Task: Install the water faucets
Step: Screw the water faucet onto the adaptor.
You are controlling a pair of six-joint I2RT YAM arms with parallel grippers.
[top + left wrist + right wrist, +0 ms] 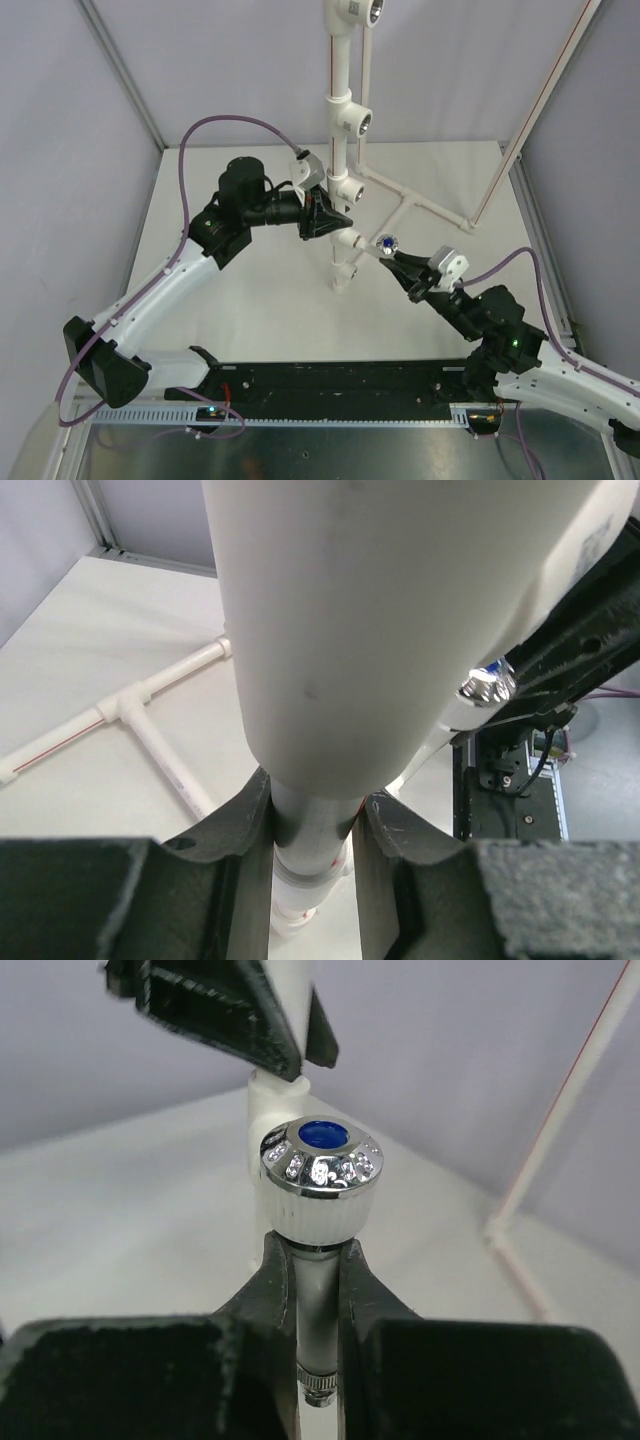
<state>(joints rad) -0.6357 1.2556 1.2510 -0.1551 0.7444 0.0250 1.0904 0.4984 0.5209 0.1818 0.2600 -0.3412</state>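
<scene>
The left pincer [312, 825] is clenched around the upright of the pipe frame [330, 630], partway up it. The right pincer [315, 1290] is clenched on the water faucet [318, 1175], gripping its slim stem just under the shiny blue-centred knob. The water faucet sits just right of the pipe frame's upright, low down, beside a side socket [345, 239]. Whether it touches that socket cannot be told. The pipe frame stands on the white surface [270, 320].
</scene>
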